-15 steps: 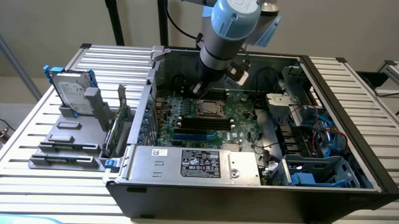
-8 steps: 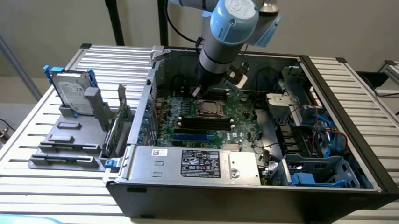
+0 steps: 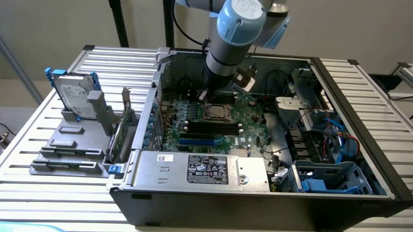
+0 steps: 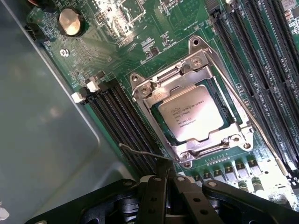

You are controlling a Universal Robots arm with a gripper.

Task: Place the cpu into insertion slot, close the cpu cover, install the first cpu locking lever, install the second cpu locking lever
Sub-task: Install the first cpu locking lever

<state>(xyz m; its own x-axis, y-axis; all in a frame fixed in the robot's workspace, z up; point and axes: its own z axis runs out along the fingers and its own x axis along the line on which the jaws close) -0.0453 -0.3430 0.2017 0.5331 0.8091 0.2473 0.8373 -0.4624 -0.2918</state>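
The cpu (image 4: 189, 116), a pale square chip with printed text, lies flat in the insertion slot (image 3: 218, 112) on the green board. The silvery cpu cover (image 4: 154, 95) is folded down around it, framing the chip. One thin locking lever (image 4: 243, 112) runs close along the side of the socket. A second thin wire lever (image 4: 145, 153) sticks out from the socket's corner, over the memory slots. My gripper (image 4: 170, 182) is shut with nothing between its black fingers and sits just beside that free lever's hinge end. In the exterior view my gripper (image 3: 206, 94) hangs just beside the socket.
Long black memory slots (image 4: 261, 46) flank the socket on both sides. The grey case wall (image 4: 42, 130) is close by. A labelled grey metal box (image 3: 200, 169) fills the case front, and a blue drive cage (image 3: 329, 179) sits at the exterior view's right. A hard drive (image 3: 74, 94) stands outside.
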